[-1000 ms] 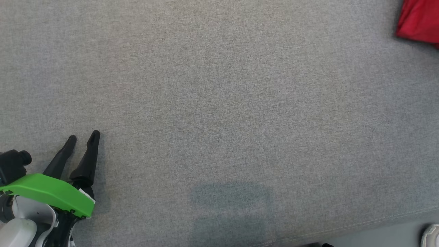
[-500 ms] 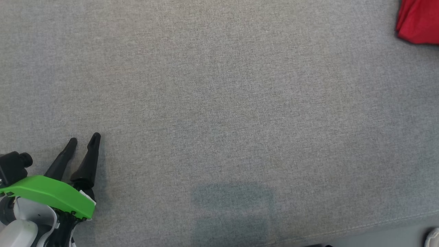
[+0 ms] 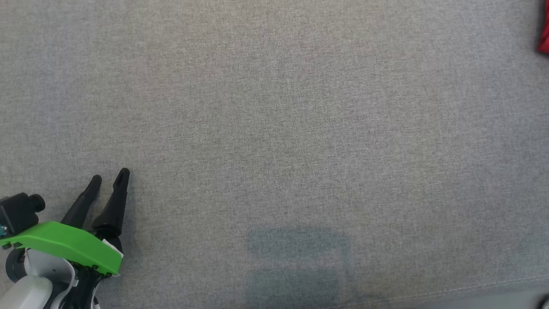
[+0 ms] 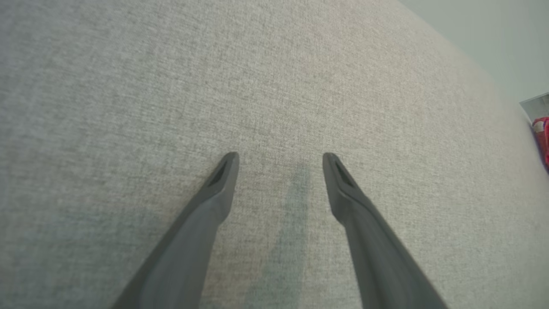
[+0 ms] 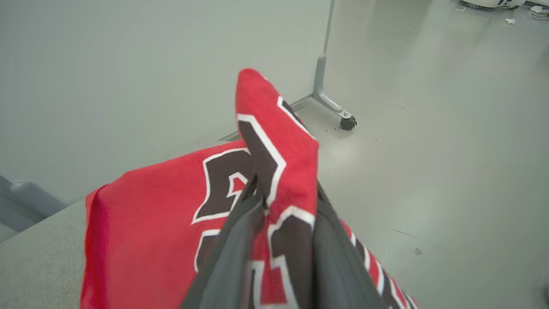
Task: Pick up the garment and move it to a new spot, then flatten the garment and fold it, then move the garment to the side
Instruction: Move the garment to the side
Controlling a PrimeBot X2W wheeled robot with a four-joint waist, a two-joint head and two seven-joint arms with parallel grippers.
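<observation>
Fingers point(image 5: 231, 257) of the right gripper point(image 5: 286, 189) are pinching an upright fold of the red garment point(image 5: 146, 223) between them, 1 finger pressing on each side of the fold. The fold, printed with black and white lettering, is rising past the fingertips. The rest of the garment is spreading out to the left of these fingers and beneath them, lying at the edge of the grey fabric surface point(image 5: 34, 257). Beyond the fingertips the pale floor point(image 5: 429, 150) and a caster point(image 5: 347, 122) on a metal leg are showing.

The left gripper point(image 3: 110, 175) is holding its 2 fingers point(image 4: 206, 223) wide apart with nothing between them, pointing along the grey fabric surface. From these fingers the garment point(image 3: 544, 40) is lying well apart, far off to their right, with just a red sliver of it showing at the edge of the head view.
</observation>
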